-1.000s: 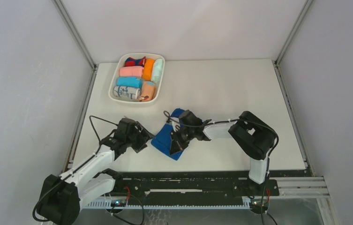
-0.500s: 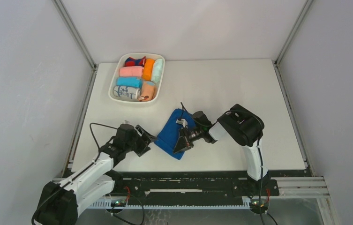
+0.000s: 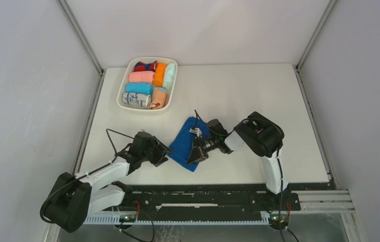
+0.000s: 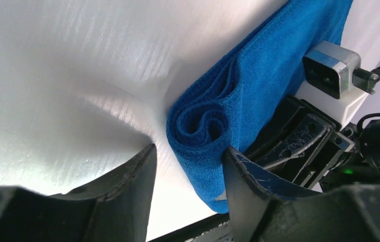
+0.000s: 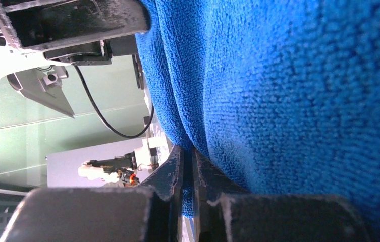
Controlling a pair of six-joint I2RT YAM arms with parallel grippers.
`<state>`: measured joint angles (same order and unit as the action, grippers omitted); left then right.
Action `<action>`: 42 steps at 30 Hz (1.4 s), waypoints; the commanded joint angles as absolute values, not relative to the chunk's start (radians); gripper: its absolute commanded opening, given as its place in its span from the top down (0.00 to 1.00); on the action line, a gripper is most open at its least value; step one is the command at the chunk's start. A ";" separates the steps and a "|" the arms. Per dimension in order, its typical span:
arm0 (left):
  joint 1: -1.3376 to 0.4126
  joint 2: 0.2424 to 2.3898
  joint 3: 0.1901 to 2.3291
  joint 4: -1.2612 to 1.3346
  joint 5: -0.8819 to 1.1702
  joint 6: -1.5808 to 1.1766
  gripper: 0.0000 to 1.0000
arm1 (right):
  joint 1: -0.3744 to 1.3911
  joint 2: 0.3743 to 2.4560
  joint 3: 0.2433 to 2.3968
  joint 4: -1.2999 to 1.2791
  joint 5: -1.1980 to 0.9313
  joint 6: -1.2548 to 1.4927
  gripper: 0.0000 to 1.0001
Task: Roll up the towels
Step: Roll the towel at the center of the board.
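1. One blue towel (image 3: 182,142) lies on the table (image 3: 258,91), just left of centre and toward the near edge, running from 1 o'clock to 7 o'clock. The left wrist view shows its near end wound into a loose spiral.
2. One peach-orange towel (image 3: 159,98) sits rolled in the tray's near right corner.
3. The right gripper (image 5: 192,157) is pinched nearly closed on a fold of the blue towel at its 5 o'clock corner.
4. The left gripper (image 4: 187,169) stands open at the towel's 8 o'clock side. The spiral end sits between its fingertips, touching one finger with a gap to the other, and is not gripped.
5. One white tray (image 3: 121,91) at 11 o'clock from the blue towel holds seven rolls, counting the peach-orange one.
6. Bare table stretches from 12 to 4 o'clock. The near edge at 6 o'clock is close.
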<state>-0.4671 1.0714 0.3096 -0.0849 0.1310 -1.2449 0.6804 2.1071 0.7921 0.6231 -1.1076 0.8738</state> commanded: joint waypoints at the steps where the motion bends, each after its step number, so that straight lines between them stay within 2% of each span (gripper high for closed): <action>1: -0.476 1.126 0.351 -0.079 0.076 -1.227 0.49 | 0.683 2.103 0.792 0.460 -1.027 0.768 0.96; 5: -0.478 1.169 0.376 -0.095 0.055 -1.197 0.68 | 0.708 2.007 0.828 0.299 -0.966 0.661 0.88; 8: -0.477 1.165 0.394 -0.134 0.043 -1.180 0.79 | 0.735 1.920 0.863 0.158 -0.886 0.562 0.78; 12: -0.477 1.131 0.431 -0.240 0.014 -1.146 0.88 | 0.802 1.800 0.926 -0.057 -0.727 0.400 0.63; 16: -0.478 1.111 0.473 -0.359 -0.010 -1.120 0.94 | 0.907 1.686 0.993 -0.237 -0.478 0.268 0.57; 23: -0.478 1.111 0.508 -0.458 0.001 -1.112 0.95 | 1.132 1.596 1.055 -0.322 -0.020 0.121 0.50; 28: -0.478 1.119 0.540 -0.514 -0.003 -1.097 0.95 | 1.262 1.629 1.084 -0.310 0.180 0.059 0.48; 42: -0.475 1.173 0.573 -0.521 0.000 -1.091 0.94 | 1.424 1.825 1.175 -0.295 0.406 -0.048 0.51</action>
<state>-0.4755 1.1610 0.5301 -0.5121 0.0113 -1.1133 1.3941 1.7870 1.1172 -0.3042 0.2993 0.0002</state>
